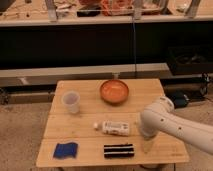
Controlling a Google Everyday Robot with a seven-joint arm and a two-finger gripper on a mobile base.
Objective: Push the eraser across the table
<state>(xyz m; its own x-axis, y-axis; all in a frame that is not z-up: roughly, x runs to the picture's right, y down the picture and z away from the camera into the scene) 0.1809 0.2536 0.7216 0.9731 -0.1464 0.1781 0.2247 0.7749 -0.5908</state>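
One eraser (119,150) lies just beside the end effector (146,145), whose grip I cannot tell.

My camera looks down from high on the near side, facing the dark far shelves (75,21), taking in the whole light wooden plank table (67,129); my gripper (146,145) hangs over its near right part.

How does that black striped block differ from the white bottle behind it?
The eraser is black with pale stripes; the white bottle is white. The eraser is a flat block; the white bottle is rounded, lying on its side. Both lie crosswise on the table, about equal in length. The gripper hangs just right of the eraser.
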